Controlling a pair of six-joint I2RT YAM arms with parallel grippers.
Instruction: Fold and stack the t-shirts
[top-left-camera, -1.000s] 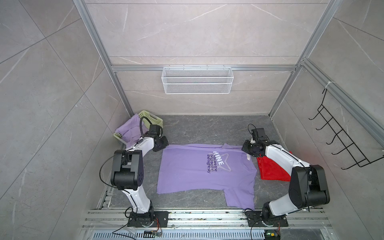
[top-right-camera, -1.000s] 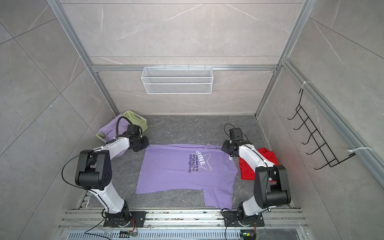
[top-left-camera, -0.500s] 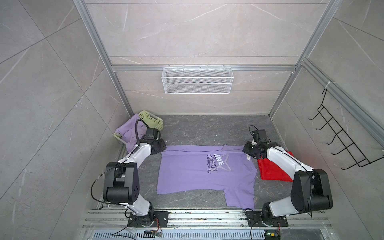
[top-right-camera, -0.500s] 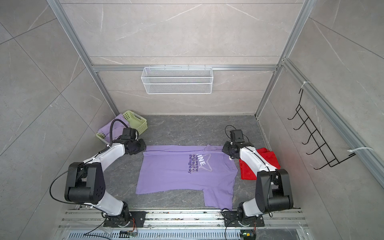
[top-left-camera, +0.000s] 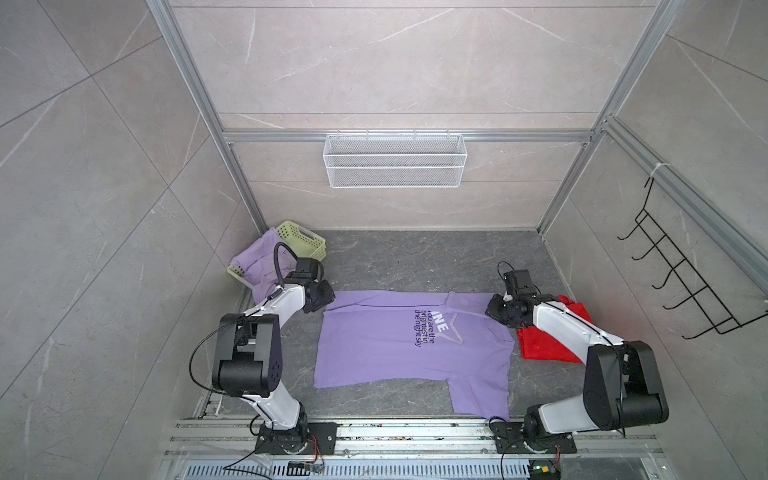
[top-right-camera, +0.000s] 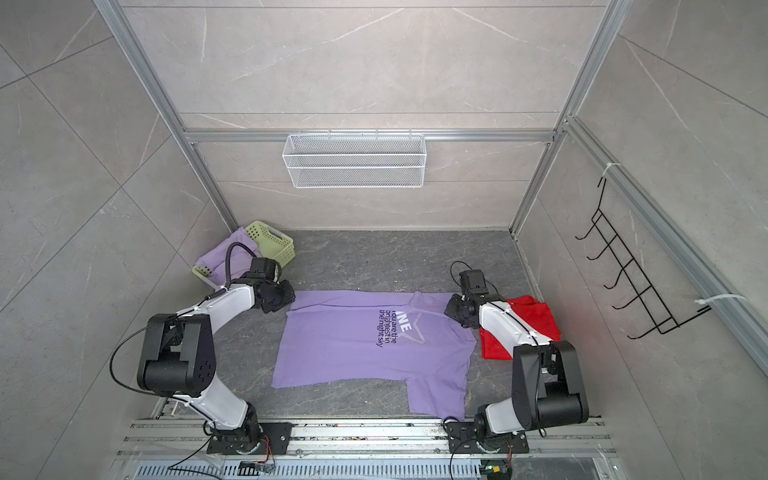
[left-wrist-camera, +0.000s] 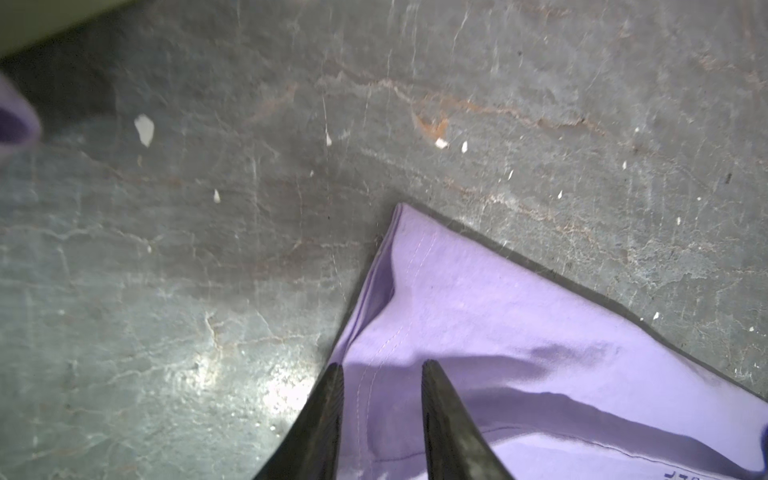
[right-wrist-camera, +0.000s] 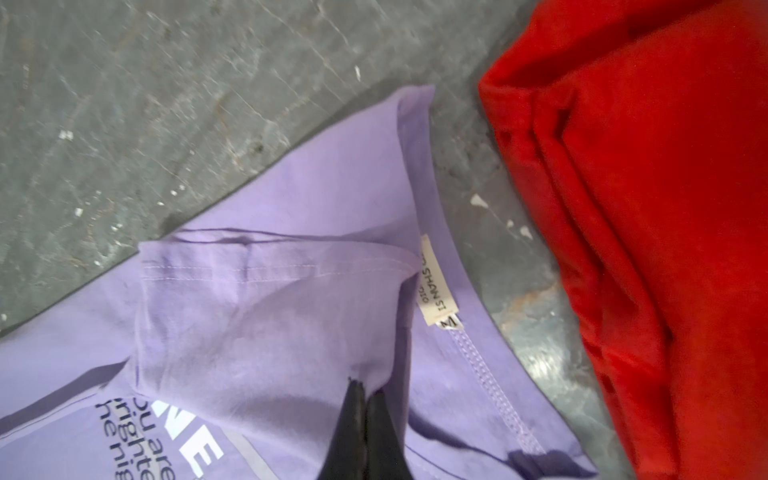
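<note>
- While the lilac t-shirt (top-left-camera: 374, 345) lies flat at the middle of the desk (top-left-camera: 395, 257), with its hem toward nine o'clock and its collar toward three o'clock, its twelve o'clock edge is turned in as a narrow strip. The strip covers part of the chest print (top-left-camera: 426, 332), and the sleeve (top-left-camera: 482, 390) at five o'clock is not yet folded.
- At the shirt's two o'clock, close to the neck label (right-wrist-camera: 436, 286), the right end effector (right-wrist-camera: 365, 386) has its fingers pressed together on a pucker of the turned-in cloth.
- At the shirt's ten o'clock, the left end effector (left-wrist-camera: 382, 365) stands with its fingers spread astride the stitching just inside the hem corner (left-wrist-camera: 415, 232). It grips nothing.
- The step in hand looks like setting down this first long fold.
- To finish it cleanly, the right side should lower its pinch until the cloth rests flat, then part its fingers and lift straight up.
- Limp cotton tends to follow a dragging finger, so the left side should rise clear before moving sideways. Otherwise the crease may skew between hem and shoulder.
- A red cloth (top-left-camera: 540, 353) lies just beside the collar at three o'clock, and the right arm should withdraw without snagging it.
- A second lilac t-shirt (top-left-camera: 255, 266) lies in the green basket (top-left-camera: 303, 241) at ten o'clock, unfolded.
</note>
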